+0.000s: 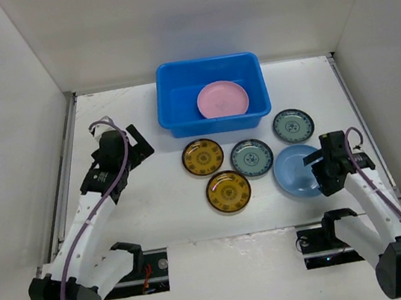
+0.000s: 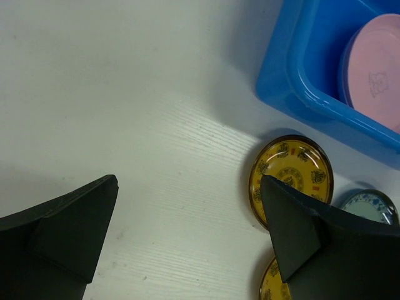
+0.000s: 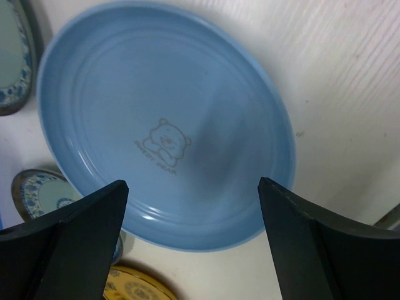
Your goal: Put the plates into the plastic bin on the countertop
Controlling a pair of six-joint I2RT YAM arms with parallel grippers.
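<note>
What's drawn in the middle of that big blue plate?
The light blue plate carries a faint little bear; clearest in the right wrist view.

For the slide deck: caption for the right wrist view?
Open right gripper poised over the light blue plate on the white countertop.

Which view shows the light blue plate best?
Right wrist: the light blue plate fills the frame, bear print legible. The top view shows it small, partly behind the right gripper; the left wrist view misses it.
</note>
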